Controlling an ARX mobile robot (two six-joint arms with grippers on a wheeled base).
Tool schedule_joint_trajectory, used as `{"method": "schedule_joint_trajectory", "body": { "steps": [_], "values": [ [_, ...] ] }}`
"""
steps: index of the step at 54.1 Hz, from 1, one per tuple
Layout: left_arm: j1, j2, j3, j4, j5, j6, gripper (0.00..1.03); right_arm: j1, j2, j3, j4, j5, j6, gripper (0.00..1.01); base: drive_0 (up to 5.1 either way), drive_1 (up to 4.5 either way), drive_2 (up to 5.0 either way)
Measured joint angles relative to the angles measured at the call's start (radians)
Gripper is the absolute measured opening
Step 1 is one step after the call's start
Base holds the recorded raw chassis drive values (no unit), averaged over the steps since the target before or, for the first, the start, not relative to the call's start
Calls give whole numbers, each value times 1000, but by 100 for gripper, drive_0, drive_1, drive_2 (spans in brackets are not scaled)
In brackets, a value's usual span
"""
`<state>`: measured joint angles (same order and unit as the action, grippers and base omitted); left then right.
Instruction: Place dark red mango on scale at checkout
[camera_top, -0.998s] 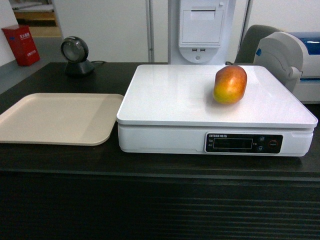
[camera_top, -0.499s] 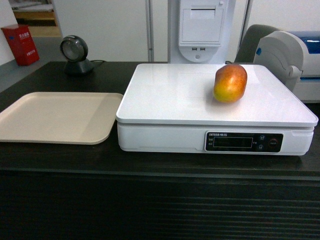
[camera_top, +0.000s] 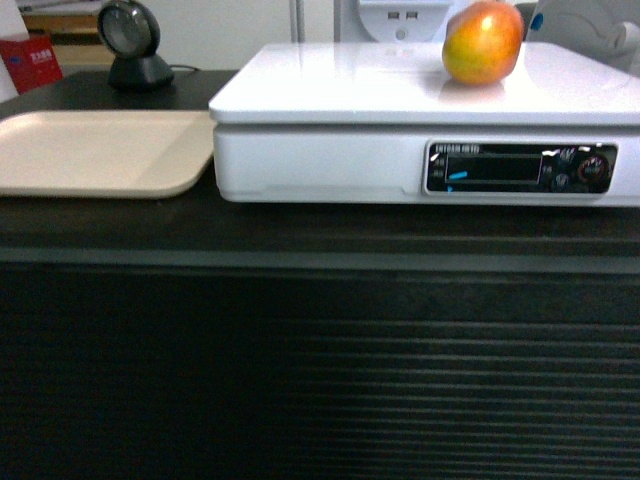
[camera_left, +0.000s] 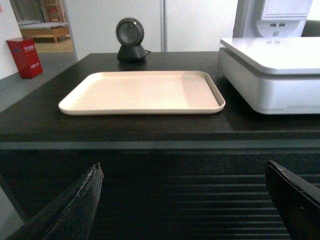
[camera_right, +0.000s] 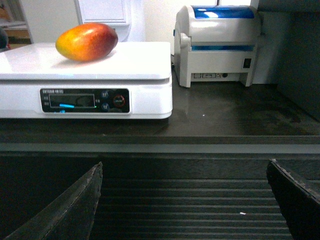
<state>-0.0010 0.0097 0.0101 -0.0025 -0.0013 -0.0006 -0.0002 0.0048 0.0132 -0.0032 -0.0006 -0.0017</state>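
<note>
On the far left of the dark brown-black checkout counter (camera_top: 320, 235) stands a small round black scanner on a foot (camera_top: 130, 45), behind the other things. In front of it and to its right lies a flat beige plastic tray with a low rim (camera_top: 100, 150); its right edge is just beside the left side of the large white boxy electronic scale (camera_top: 330, 165), but I cannot tell if they touch.

The scale stands to the right of the tray, and its small black display panel with round buttons (camera_top: 520, 167) faces the front edge of the counter. The mango (camera_top: 483, 41), a smooth oval fruit that is red-orange on top and yellow-orange below, lies on the glossy platform of the scale, on the right half and toward the back.

To the right of the scale, near it, stands a grey-white printer with a blue top (camera_right: 217, 42).

The left gripper (camera_left: 185, 200) is in front of the ribbed counter front, below the tray, with its jaws spread wide and nothing between them. The right gripper (camera_right: 185, 200) is also before the ribbed front, below the right end of the scale, jaws wide apart and holding nothing.
</note>
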Motion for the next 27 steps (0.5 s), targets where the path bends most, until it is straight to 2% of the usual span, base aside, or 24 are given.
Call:
{"method": "schedule_joint_trajectory", "body": {
  "steps": [27],
  "values": [
    [0,0,0,-1,1,1,98,0,0,0,0,0,0,98,0,0,0]
  ]
}}
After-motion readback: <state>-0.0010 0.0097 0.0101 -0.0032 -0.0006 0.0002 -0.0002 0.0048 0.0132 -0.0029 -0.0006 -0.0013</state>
